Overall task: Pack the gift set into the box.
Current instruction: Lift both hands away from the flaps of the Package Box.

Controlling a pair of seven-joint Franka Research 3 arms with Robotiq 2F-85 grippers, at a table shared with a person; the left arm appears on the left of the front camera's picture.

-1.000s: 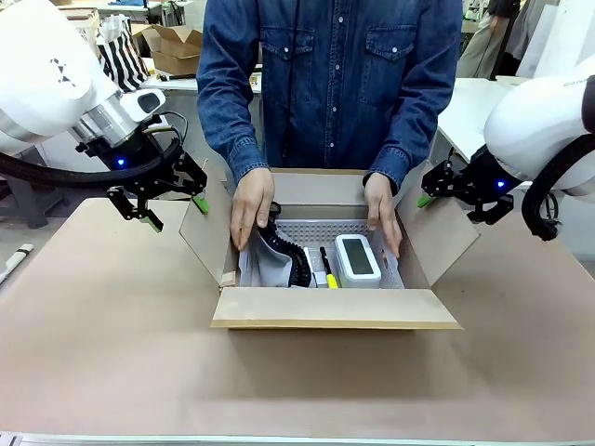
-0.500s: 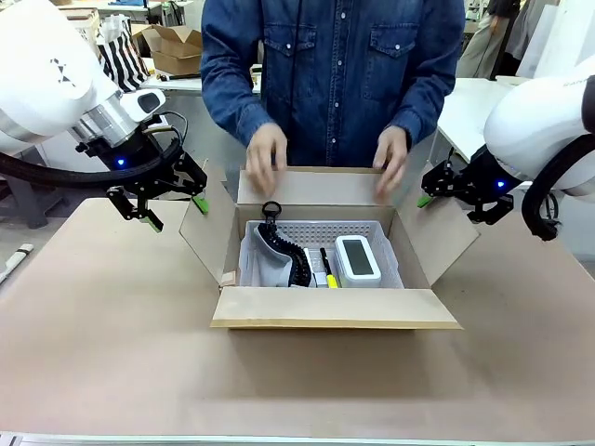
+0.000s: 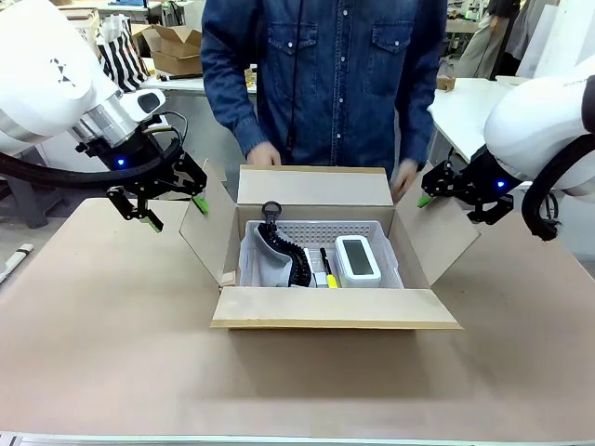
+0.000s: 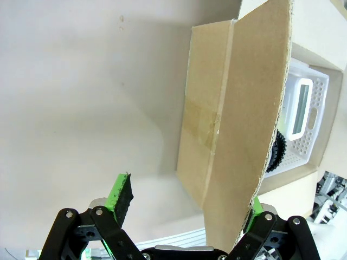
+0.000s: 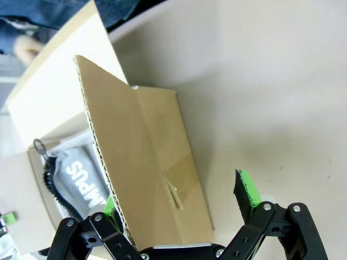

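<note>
Straight ahead of both claws, at mid-table: the box [image 3: 335, 308], open, long axis running from one claw across to the other, with the gift set [image 3: 356, 258] down inside in a white basket [image 3: 321, 228]. Straddling the raised left flap [image 3: 209, 237] with the left gripper [image 3: 177, 212], spread wide and clamped on nothing; mirrored on the other side by the right gripper [image 3: 433, 188] around the right flap [image 3: 439, 237], likewise spread and empty. Likely next, judging by this: closing up, pushing each side flap inward toward the box's middle, with each arm taking the flap nearest its own pads [image 4: 122, 189]. From the front, read only as claws beside the flaps; from the wrists, made plain that each cardboard edge runs between the pads, close against one and well off the other, contact not to be told. Beyond the far flap [image 3: 314, 186], past both claws: the person's hands [image 3: 265, 154], outside the opening.
</note>
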